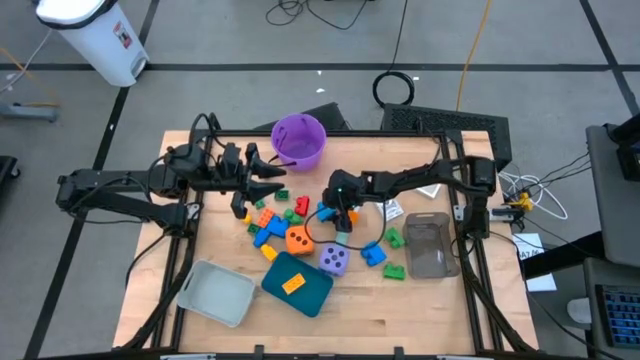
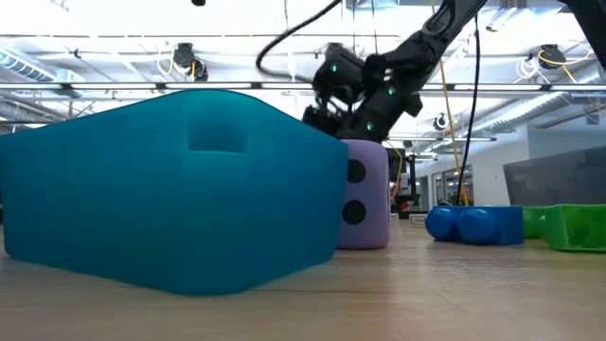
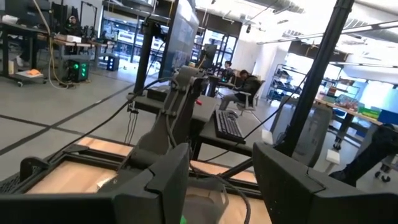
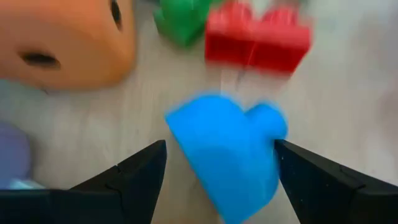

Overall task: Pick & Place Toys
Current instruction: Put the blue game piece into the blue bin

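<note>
My right gripper (image 1: 338,218) points down over the table's middle, open. A blue brick (image 4: 230,155) lies on the wood between its two fingers, which stand on either side of it. Just beyond it are a red brick (image 4: 258,40), a green brick (image 4: 183,22) and the orange die (image 4: 62,43). The purple die (image 1: 334,260) stands nearer the front edge and also shows in the low view (image 2: 365,194). More bricks (image 1: 265,220) lie in a heap to the left. My left gripper (image 1: 270,186) hangs open and empty above the table, beside the purple bucket (image 1: 298,140).
A teal tray (image 1: 298,283) holding an orange brick and a grey tray (image 1: 216,292) sit near the front edge. A clear tray (image 1: 432,245) is at the right. Blue (image 1: 373,253) and green (image 1: 394,270) bricks lie between them. White cards (image 1: 392,210) lie near the right arm.
</note>
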Robot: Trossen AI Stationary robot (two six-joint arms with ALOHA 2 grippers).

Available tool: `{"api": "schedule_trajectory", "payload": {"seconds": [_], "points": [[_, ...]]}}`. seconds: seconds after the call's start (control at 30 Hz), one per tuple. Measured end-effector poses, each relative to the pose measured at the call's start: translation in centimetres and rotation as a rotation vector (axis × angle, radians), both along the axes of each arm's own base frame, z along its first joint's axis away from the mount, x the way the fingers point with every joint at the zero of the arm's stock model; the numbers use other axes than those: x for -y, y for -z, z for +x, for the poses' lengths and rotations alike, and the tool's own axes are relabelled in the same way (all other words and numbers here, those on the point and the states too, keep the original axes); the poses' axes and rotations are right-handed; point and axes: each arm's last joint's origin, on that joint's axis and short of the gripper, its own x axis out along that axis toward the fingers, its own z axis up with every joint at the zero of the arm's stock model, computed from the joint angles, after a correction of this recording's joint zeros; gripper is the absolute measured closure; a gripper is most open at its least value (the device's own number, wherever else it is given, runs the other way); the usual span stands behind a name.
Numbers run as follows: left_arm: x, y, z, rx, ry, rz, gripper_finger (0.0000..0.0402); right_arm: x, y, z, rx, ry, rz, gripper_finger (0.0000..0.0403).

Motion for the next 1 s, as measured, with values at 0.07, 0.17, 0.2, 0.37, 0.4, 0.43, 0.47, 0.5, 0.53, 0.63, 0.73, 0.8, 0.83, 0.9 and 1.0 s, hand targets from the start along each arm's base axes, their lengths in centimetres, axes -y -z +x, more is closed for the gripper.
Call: {"api": "schedule_trajectory", "payload": {"seconds": [0.07, 0.17, 0.2, 0.37, 0.4, 0.43, 0.47, 0.5, 0.53, 0.63, 0.73, 0.8, 0.83, 0.9, 1.0], "points": [[0.0, 0.0, 0.0, 0.0, 0.001, -0.004, 0.0215, 0.0, 0.63, 0.03, -0.014, 0.02, 0.02, 0.0112], [0.0, 0.01, 0.0, -0.001, 0.0, -0.003, 0.0215, 0.08, 0.64, 0.43, 0.023, 0.033, 0.024, 0.0112], [0.0, 0.01, 0.0, -0.002, 0.0, -0.004, 0.0215, 0.09, 0.64, 0.49, 0.028, 0.035, 0.025, 0.0112], [-0.02, 0.06, 0.01, -0.007, 0.0, -0.004, 0.0215, 0.08, 0.75, 0.46, 0.021, 0.034, 0.029, 0.0122], [-0.02, 0.08, 0.01, -0.009, 0.0, -0.003, 0.0215, 0.08, 0.74, 0.47, 0.023, 0.034, 0.029, 0.0127], [-0.02, 0.12, 0.01, -0.013, -0.001, -0.003, 0.0215, 0.08, 0.75, 0.45, 0.021, 0.034, 0.029, 0.0135], [-0.05, 0.15, 0.01, -0.016, -0.001, -0.003, 0.0215, 0.08, 0.76, 0.44, 0.019, 0.034, 0.03, 0.0144], [-0.11, 0.17, 0.01, -0.018, -0.004, -0.003, 0.0215, 0.08, 0.76, 0.44, 0.019, 0.034, 0.03, 0.0154], [-0.14, 0.19, 0.01, -0.02, -0.006, -0.005, 0.0215, 0.08, 0.76, 0.45, 0.02, 0.034, 0.03, 0.0166], [-0.16, 0.19, 0.01, -0.02, -0.007, -0.006, 0.0215, 0.08, 0.76, 0.45, 0.02, 0.034, 0.03, 0.0204], [-0.15, 0.19, 0.01, -0.02, -0.006, -0.004, 0.0215, 0.08, 0.75, 0.45, 0.021, 0.035, 0.029, 0.0242], [-0.16, 0.19, 0.01, -0.02, -0.006, -0.005, 0.0215, 0.09, 0.71, 0.5, 0.027, 0.034, 0.028, 0.0262], [-0.16, 0.19, 0.01, -0.02, -0.006, -0.004, 0.0215, 0.09, 0.69, 0.52, 0.03, 0.035, 0.027, 0.027], [-0.16, 0.19, 0.01, -0.02, -0.006, -0.004, 0.0215, 0.11, 0.62, 0.56, 0.036, 0.035, 0.025, 0.0281], [-0.16, 0.19, 0.01, -0.02, -0.006, -0.003, 0.0215, 0.12, 0.56, 0.64, 0.047, 0.041, 0.027, 0.0289]]}}
